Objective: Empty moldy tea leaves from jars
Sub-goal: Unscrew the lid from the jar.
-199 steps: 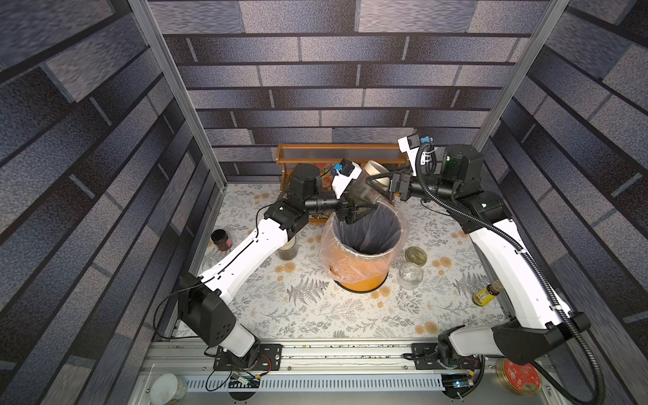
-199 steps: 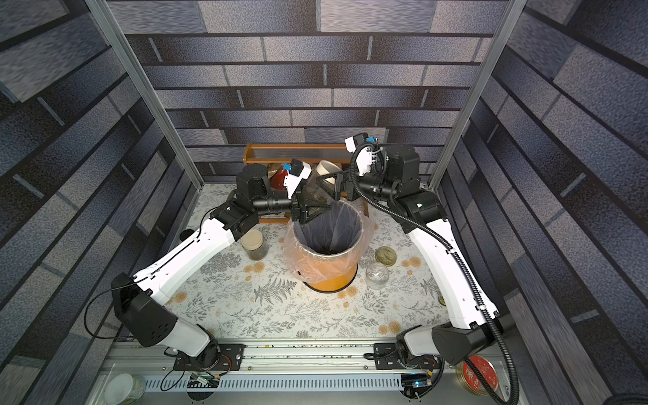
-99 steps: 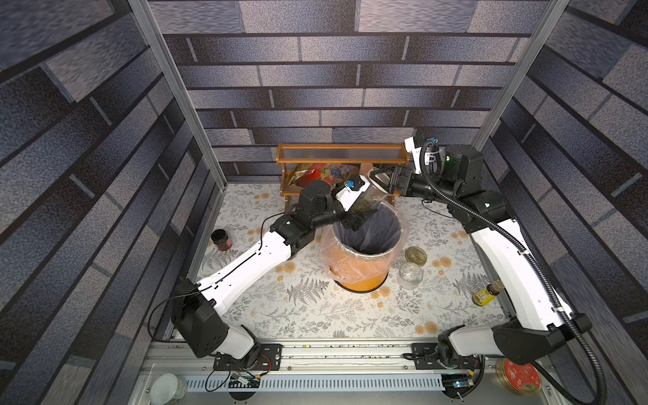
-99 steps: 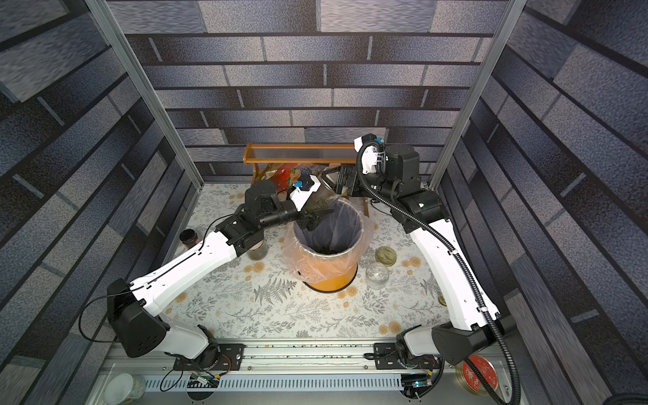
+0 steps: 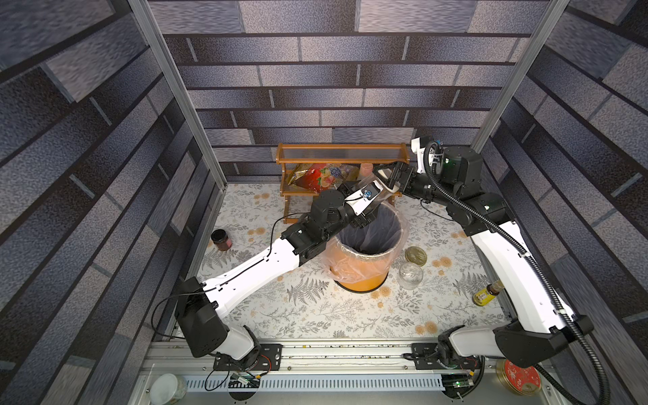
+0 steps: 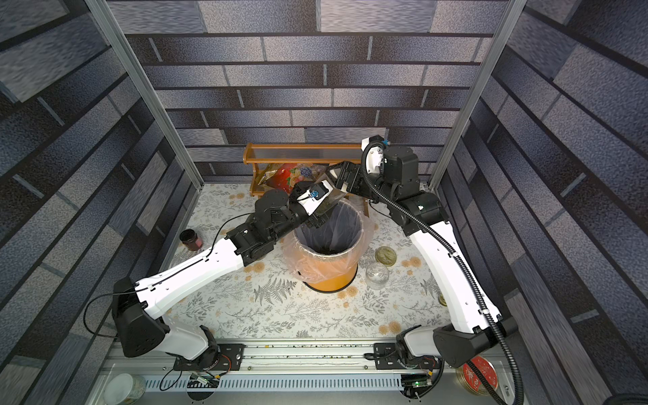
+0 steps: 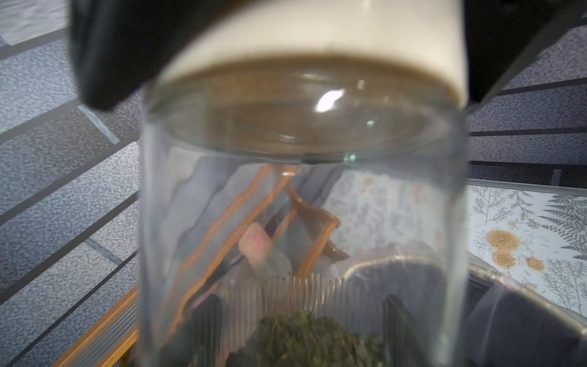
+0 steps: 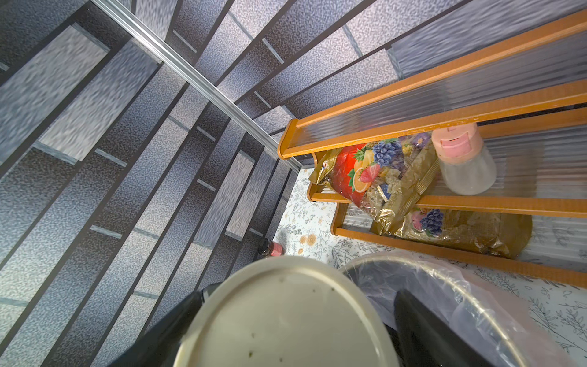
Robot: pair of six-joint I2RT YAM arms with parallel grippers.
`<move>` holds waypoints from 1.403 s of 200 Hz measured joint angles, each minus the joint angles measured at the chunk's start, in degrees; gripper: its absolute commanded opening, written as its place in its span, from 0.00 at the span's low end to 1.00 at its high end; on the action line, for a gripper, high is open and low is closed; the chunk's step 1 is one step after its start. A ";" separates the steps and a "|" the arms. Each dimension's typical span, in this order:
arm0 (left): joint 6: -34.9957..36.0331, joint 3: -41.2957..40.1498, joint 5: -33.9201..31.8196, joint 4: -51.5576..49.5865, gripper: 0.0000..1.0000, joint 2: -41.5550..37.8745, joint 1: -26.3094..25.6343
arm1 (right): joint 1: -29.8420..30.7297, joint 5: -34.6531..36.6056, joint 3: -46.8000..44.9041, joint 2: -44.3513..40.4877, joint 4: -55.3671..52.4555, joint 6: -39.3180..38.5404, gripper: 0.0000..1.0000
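A clear glass jar (image 5: 376, 186) (image 6: 332, 192) hangs tilted over the back rim of the orange bin (image 5: 364, 278) (image 6: 333, 278). My left gripper (image 5: 368, 207) (image 7: 301, 346) is shut on its body. Dark green tea leaves (image 7: 311, 340) lie heaped at the gripper end. My right gripper (image 5: 390, 175) (image 8: 295, 297) is shut on the jar's cream lid (image 8: 286, 321) (image 7: 333, 38), one black finger (image 8: 422, 324) on each side. An open empty jar (image 5: 409, 276) stands right of the bin, beside a round lid (image 5: 416, 255) lying flat.
A wooden shelf (image 5: 342, 157) behind the bin holds a snack bag (image 5: 315, 177) and a pink-capped shaker (image 8: 460, 159). A dark jar (image 5: 221, 240) stands by the left wall. A yellow bottle (image 5: 485, 294) lies under the right arm.
My right gripper has stayed on the jar's lid. My left arm has stretched out lower, keeping the jar over the bin's back rim.
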 measured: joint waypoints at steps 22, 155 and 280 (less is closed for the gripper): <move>2.84 -0.61 -4.20 2.71 0.33 1.01 -1.14 | 0.00 1.05 -0.39 0.00 0.28 1.51 0.91; 17.70 -1.62 -21.27 17.27 0.33 5.68 -4.98 | 0.00 5.16 -0.94 0.00 1.81 4.74 0.94; 17.88 -2.49 -23.45 18.08 0.33 5.68 -5.27 | 0.04 5.88 -1.22 0.00 3.13 5.07 0.74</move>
